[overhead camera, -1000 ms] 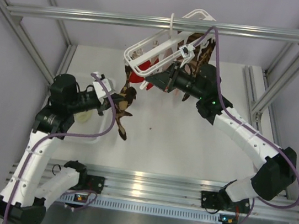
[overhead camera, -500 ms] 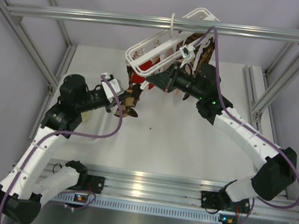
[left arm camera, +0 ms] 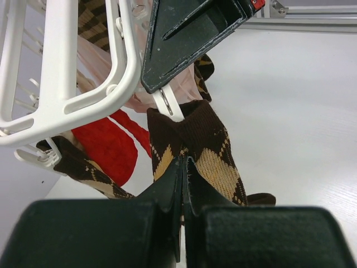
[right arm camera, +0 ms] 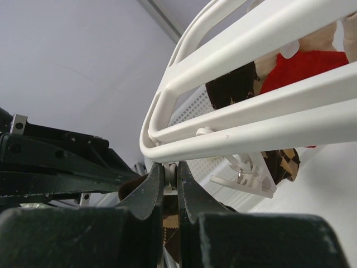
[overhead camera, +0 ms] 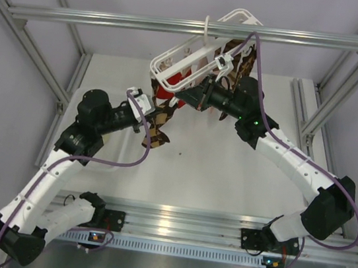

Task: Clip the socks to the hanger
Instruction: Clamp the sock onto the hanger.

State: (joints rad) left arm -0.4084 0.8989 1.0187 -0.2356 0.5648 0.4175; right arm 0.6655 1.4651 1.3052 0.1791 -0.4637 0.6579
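The white hanger (overhead camera: 194,51) hangs tilted by its hook from the overhead bar. My right gripper (overhead camera: 184,99) is shut on one of its small dangling clips (right arm camera: 173,167), just under the frame (right arm camera: 251,111). My left gripper (overhead camera: 147,121) is shut on a brown and tan check sock (overhead camera: 157,130) and holds its cuff (left arm camera: 203,142) up against that clip (left arm camera: 168,106), right below the right gripper's fingers (left arm camera: 189,33). A second check sock (overhead camera: 244,62) hangs from the hanger's right side. In the left wrist view a further checked piece (left arm camera: 83,167) hangs behind.
A red sock (overhead camera: 164,94) and a pale pink sock (left arm camera: 109,58) hang from the hanger near the clip. The aluminium bar (overhead camera: 115,20) crosses overhead, with frame posts at both sides. A pale container (overhead camera: 102,140) lies partly hidden under the left arm.
My left arm has moved right and up towards the hanger, carrying the check sock to the clip. The right arm and the hanger have held still.
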